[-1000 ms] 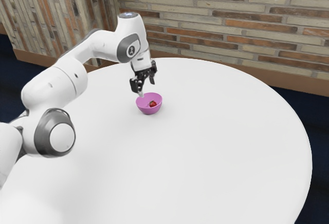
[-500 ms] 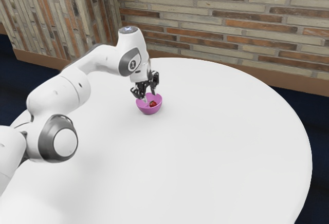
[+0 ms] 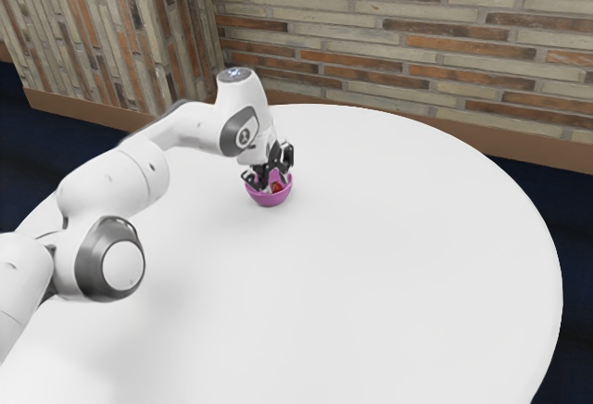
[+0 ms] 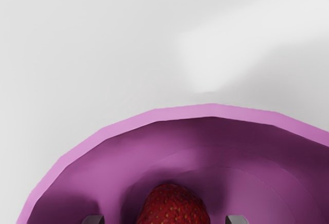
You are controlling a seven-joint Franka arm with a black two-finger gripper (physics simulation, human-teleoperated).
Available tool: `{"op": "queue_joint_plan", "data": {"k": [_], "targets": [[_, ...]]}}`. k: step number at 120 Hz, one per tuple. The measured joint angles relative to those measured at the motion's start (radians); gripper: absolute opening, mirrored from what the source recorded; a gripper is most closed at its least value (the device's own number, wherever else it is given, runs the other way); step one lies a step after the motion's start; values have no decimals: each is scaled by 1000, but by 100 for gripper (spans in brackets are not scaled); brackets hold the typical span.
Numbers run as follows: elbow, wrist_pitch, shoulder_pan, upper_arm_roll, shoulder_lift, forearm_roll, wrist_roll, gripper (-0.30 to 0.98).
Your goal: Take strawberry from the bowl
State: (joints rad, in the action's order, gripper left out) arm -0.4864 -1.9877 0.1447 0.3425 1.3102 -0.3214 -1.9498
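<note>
Strawberry (image 4: 173,208) sits in pink bowl (image 4: 154,115), btwn the tips of gripper (image 3: 273,185), spread w/ a gap each side. Prob. final lineup pre-grasp; next: ease down if nec., close, lift clear of rim.

The bowl (image 3: 270,200) stood upright just left of the middle of the exterior view, its open side up. It was pinkish purple, round and plain, with sloping walls. Seen from close above, its rim was a paler pink band that ran in short, faintly angular stretches, and the inside darkened to deep plum in the shaded parts, with thin curved lines around the floor. The strawberry (image 4: 174,208) lay low inside the bowl, toward the exterior view's right of the hollow, partly hidden there. It was deep red and rounded, its skin dotted with small seeds, and dark shadow spread beside it.
</note>
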Motion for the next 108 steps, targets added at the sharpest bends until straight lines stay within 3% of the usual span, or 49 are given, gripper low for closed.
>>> {"op": "queue_joint_plan", "data": {"k": [19, 44, 76, 88, 108], "targets": [[-1, -7, 12, 10, 9, 1, -18, 25], [-61, -14, 14, 10, -39, 4, -28, 7], [-429, -27, 31, -12, -391, 16, 5, -5], [-484, -30, -23, -11, -450, 38, 23, -7], [-494, -35, -173, -12, -442, 77, 52, -8]]}}
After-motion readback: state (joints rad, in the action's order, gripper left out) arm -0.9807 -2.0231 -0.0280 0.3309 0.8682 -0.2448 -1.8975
